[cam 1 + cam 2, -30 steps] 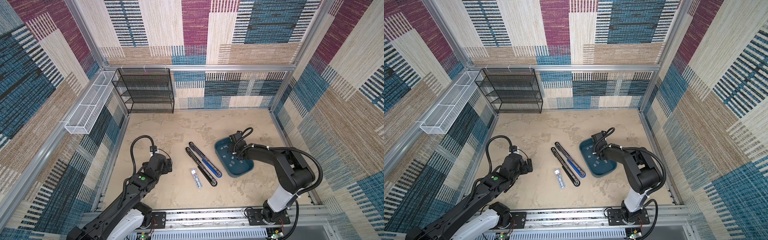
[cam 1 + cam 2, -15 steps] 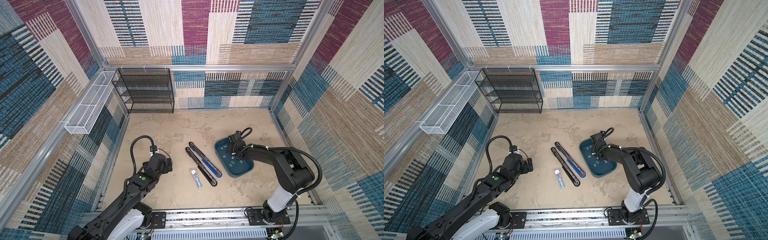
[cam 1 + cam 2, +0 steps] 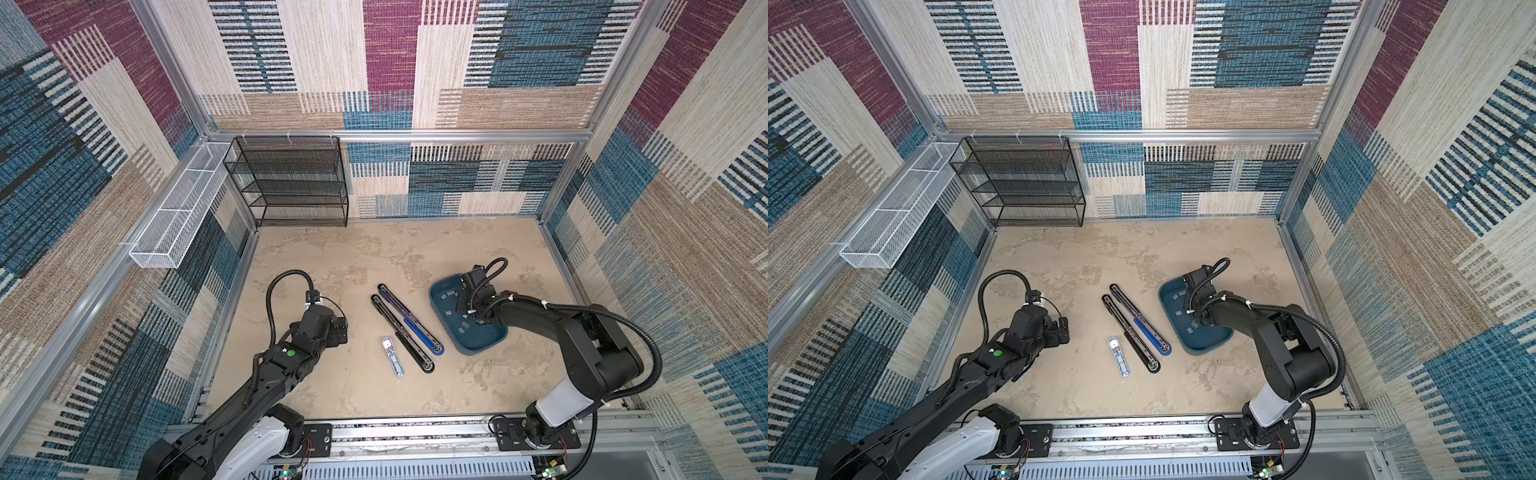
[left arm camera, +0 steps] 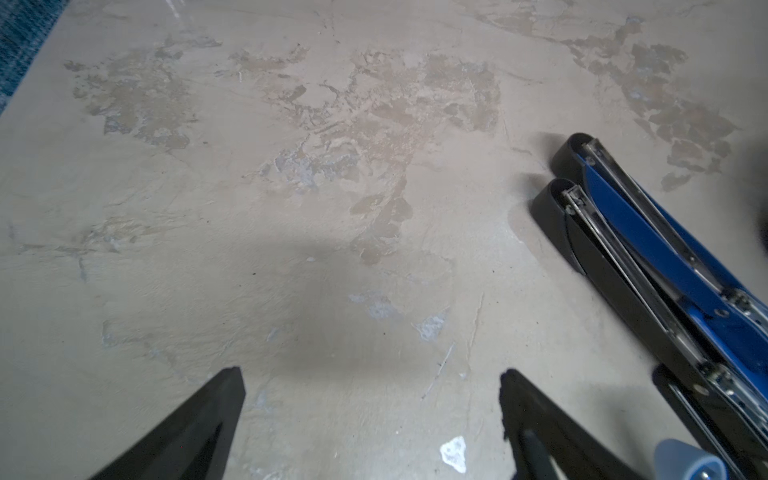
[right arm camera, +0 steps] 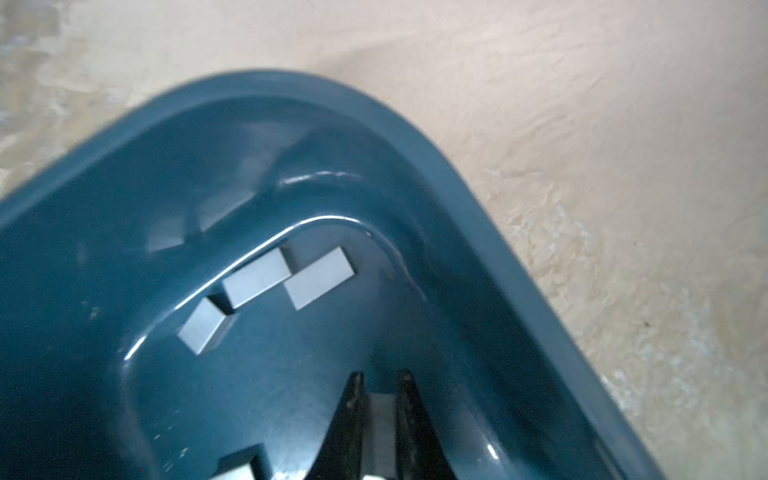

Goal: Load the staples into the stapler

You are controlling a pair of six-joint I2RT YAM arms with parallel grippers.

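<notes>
Two staplers (image 3: 405, 328), one black and one blue, lie opened out flat mid-table, side by side; they also show in the left wrist view (image 4: 648, 257). To their right stands a dark teal tray (image 3: 484, 347) with several loose staples (image 3: 448, 313) in it. My right gripper (image 5: 380, 376) reaches down into the tray (image 5: 415, 124), shut on one light-grey strip of staples (image 5: 381, 415) between its fingers. More staples (image 5: 320, 276) lie near the tray's curved corner. My left gripper (image 4: 372, 386) hangs open over bare table, left of the staplers, holding nothing.
A small light-grey and blue part (image 3: 392, 356) lies next to the black stapler's near end. A black wire shelf (image 3: 291, 183) stands against the back wall. A white mesh basket (image 3: 174, 216) hangs on the left wall. The enclosure walls close in the back, left and right.
The right gripper's jaws have closed the last bit onto a staple strip in the tray. The left arm has moved slightly.
</notes>
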